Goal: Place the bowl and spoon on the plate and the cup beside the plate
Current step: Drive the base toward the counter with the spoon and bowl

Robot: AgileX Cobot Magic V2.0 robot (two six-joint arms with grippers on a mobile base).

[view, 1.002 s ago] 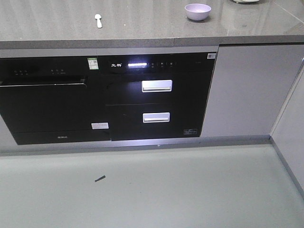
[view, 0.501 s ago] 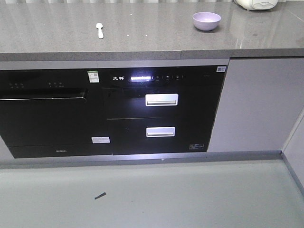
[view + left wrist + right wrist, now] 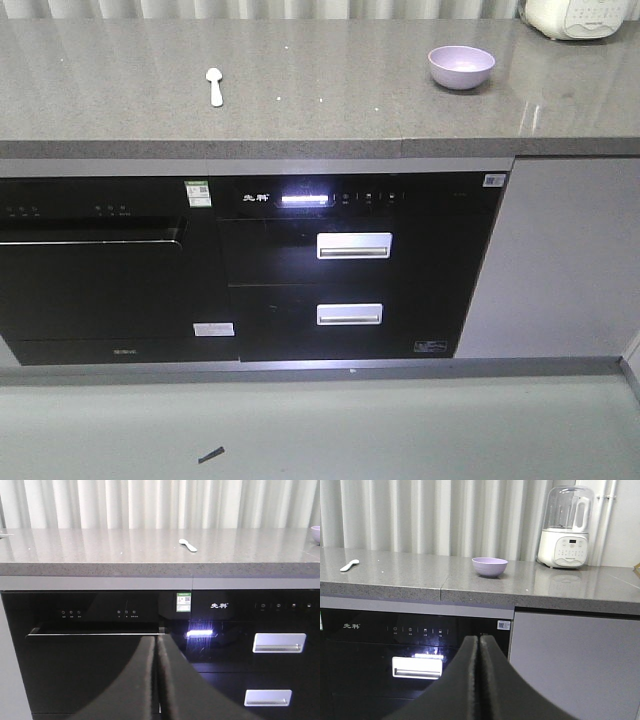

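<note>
The bowl [image 3: 461,67] sits upright on the grey surface [image 3: 330,110], toward its right side. The spoon [image 3: 214,86] lies flat on the same surface, well to the left of the bowl. Its scoop points away from the front edge and its handle points toward it. At the far right of the surface, beyond the bowl, stands a white blender [image 3: 566,527] with a clear jug (the front view catches only its base). A pale pleated curtain [image 3: 420,515] hangs behind.

The left end effector [image 3: 157,642] has its two dark fingers pressed together with only a thin seam between them, and it grips nothing. It sits above surface level, in front of the black appliance front [image 3: 100,670]. The right end effector [image 3: 479,640] is closed the same way, fingers flat against each other and empty. It is also above surface level, and in its view the bowl sits just right of its centre line.

Under the surface, the appliance front carries a lit display [image 3: 305,199], a green sticker [image 3: 198,191] and two silver drawer handles [image 3: 354,245], one above the other. A grey cabinet door [image 3: 570,260] stands to its right. A small dark scrap [image 3: 211,455] lies on the floor [image 3: 400,430].
</note>
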